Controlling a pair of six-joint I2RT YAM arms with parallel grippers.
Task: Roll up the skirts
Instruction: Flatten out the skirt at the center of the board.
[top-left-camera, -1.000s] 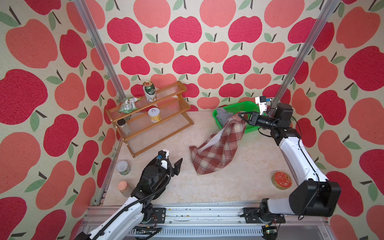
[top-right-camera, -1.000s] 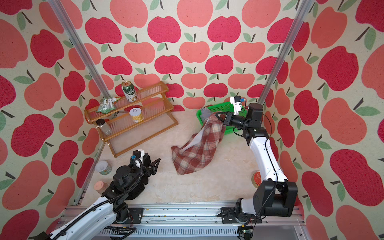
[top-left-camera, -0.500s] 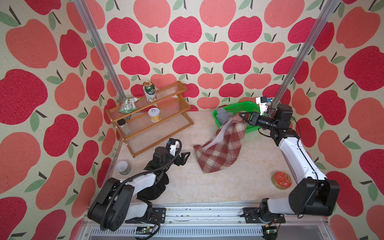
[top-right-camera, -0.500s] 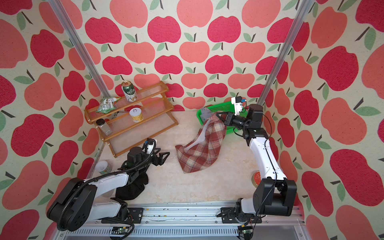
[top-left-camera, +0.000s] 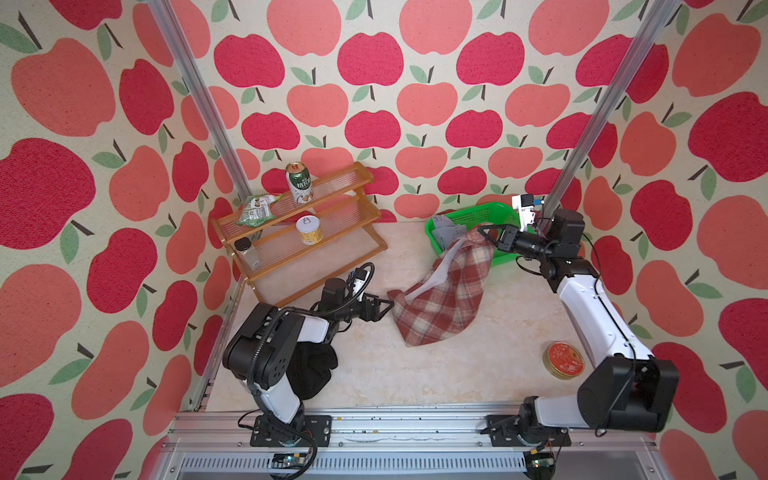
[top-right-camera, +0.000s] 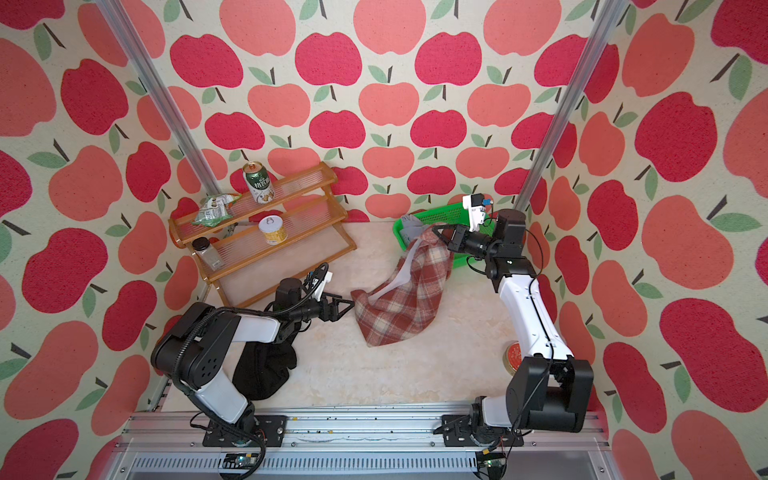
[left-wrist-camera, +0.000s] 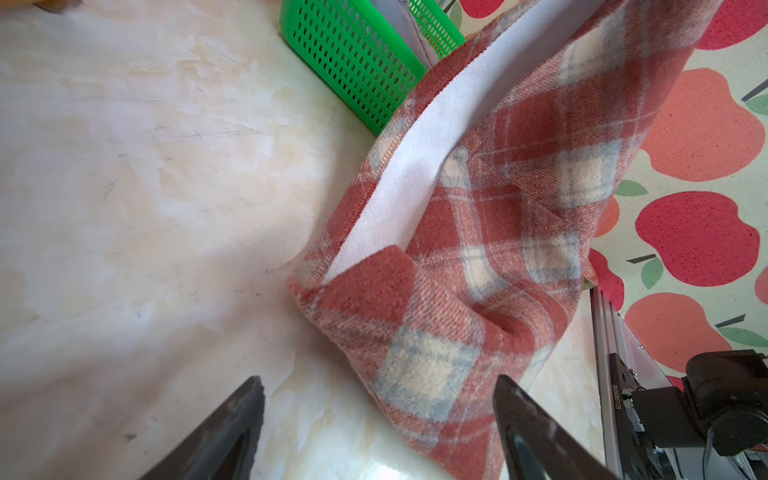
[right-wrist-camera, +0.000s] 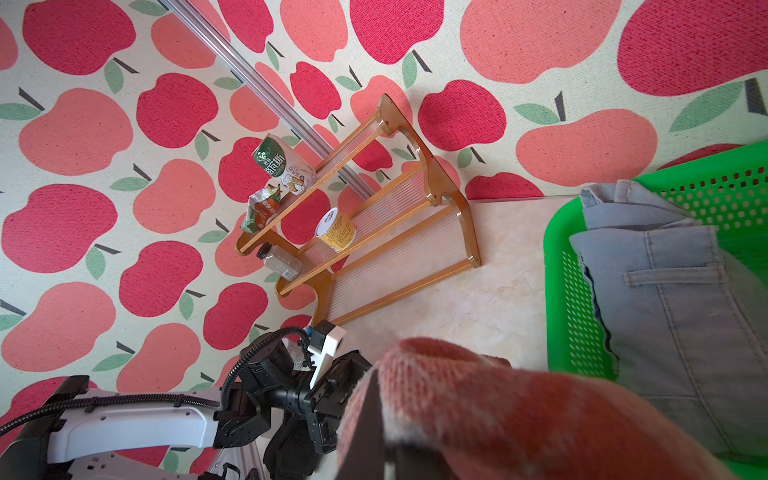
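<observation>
My right gripper (top-left-camera: 484, 235) is clenched on the top edge of the red-brown-and-cream plaid cloth skirt (top-left-camera: 444, 297), lifting it beside the green plastic mesh basket (top-left-camera: 473, 216), while my left gripper (top-left-camera: 384, 305) gapes at its lower corner, ready, I judge, to pinch it for spreading flat.

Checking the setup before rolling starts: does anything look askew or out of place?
The plaid skirt hangs crooked, one end pinched by the right tool at the green basket, its white lining showing. The black skirt lies bunched under the left arm.
</observation>
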